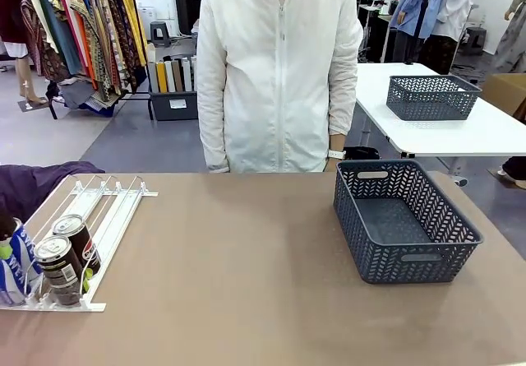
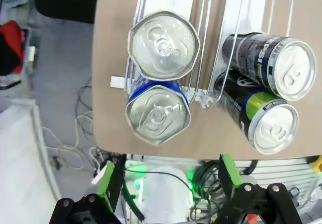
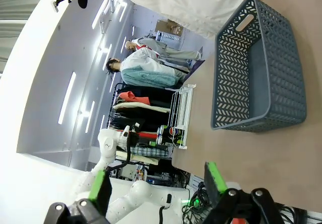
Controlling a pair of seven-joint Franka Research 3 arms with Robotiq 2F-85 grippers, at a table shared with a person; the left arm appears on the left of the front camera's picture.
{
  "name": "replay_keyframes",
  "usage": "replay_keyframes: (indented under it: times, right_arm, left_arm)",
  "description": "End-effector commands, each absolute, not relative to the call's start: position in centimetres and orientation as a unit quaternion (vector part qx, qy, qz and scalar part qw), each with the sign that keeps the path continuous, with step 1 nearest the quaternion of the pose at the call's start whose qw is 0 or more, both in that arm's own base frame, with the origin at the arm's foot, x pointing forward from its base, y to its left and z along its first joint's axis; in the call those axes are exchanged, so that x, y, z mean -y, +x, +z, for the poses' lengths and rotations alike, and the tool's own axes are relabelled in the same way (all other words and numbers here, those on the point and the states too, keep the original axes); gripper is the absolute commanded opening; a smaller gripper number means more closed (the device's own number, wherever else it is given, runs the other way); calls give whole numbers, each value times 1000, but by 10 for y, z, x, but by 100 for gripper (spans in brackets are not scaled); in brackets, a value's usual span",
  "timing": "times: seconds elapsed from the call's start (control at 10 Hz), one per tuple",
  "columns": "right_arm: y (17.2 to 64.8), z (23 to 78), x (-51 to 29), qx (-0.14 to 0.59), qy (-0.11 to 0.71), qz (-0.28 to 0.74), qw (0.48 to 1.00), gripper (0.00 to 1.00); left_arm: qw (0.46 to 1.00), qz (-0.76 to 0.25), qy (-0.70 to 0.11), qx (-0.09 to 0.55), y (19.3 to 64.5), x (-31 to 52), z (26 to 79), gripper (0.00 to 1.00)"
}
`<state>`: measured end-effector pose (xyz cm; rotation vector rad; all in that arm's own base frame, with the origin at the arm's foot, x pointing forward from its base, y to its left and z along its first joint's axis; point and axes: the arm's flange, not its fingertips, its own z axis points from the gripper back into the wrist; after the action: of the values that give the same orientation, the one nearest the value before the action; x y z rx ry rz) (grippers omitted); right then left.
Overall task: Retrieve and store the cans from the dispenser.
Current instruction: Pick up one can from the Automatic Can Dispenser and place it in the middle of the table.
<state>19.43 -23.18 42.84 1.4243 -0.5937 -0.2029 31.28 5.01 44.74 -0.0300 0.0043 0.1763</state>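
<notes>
The white dispenser (image 1: 115, 210) lies at the table's left, with two dark cans (image 1: 59, 267) at its near end and a blue can (image 1: 15, 263) at the picture's edge. In the left wrist view my left gripper (image 2: 166, 183) hangs open over the rack's end, looking down on silver tops. Two blue cans (image 2: 158, 114) stand in one lane and two dark cans (image 2: 266, 123) in the other, between the dispenser's rails (image 2: 211, 32). The nearer blue can is in line with the gap between the jaws. My right gripper (image 3: 157, 186) is open and holds nothing, off the table's edge.
A dark grey lattice basket (image 1: 411, 269) stands empty at the table's right, also seen from the right wrist as the basket (image 3: 229, 78). A person in a white jacket (image 1: 279, 70) stands at the far side. The brown table (image 1: 246, 284) is bare between rack and basket.
</notes>
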Motion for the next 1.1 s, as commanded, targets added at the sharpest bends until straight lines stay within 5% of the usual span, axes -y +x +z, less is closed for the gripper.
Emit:
replay_keyframes:
  times: [0.0,1.0]
  right_arm:
    - [196,432,231,281,647,-87,704,100]
    - [196,432,231,281,647,-87,704,100]
  left_arm:
    - [994,104,-20,3,323,-53,430,100]
    - [991,131,-14,-22,351,-68,396,100]
